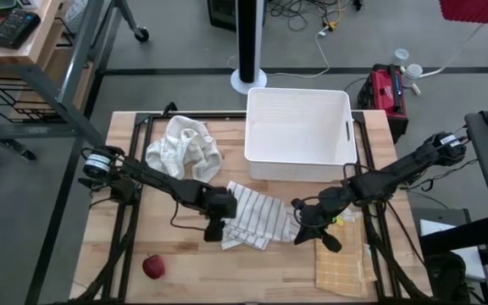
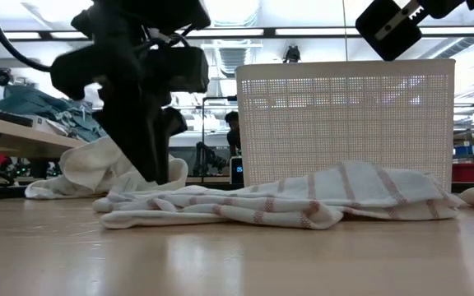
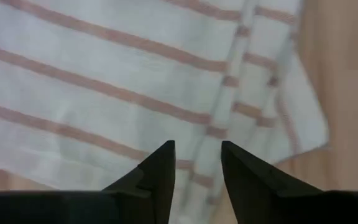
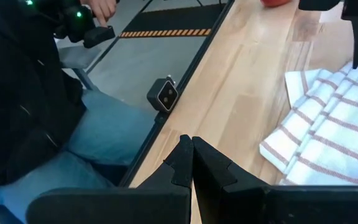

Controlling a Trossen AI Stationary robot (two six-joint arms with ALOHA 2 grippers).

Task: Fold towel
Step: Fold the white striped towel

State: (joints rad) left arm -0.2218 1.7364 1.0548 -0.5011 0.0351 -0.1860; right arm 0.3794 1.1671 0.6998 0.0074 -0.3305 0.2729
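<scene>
High view: striped towel [image 1: 257, 219] lies crumpled mid table [image 1: 142, 246], just in front of white basket [image 1: 299, 134], long axis running left-right, stripes slanting across it. Left gripper [image 1: 213, 229] sits at towel's left edge, fingers [image 3: 157, 177] parted, nothing between them, towel just below. Right gripper [image 1: 305, 230] hangs at towel's right edge, fingers [image 4: 188, 163] pressed together, empty. Cream cloth [image 1: 183, 148] behind left, yellow cloth [image 1: 341, 267] front right, red apple [image 1: 152, 267] front left. No readable writing or labels
</scene>
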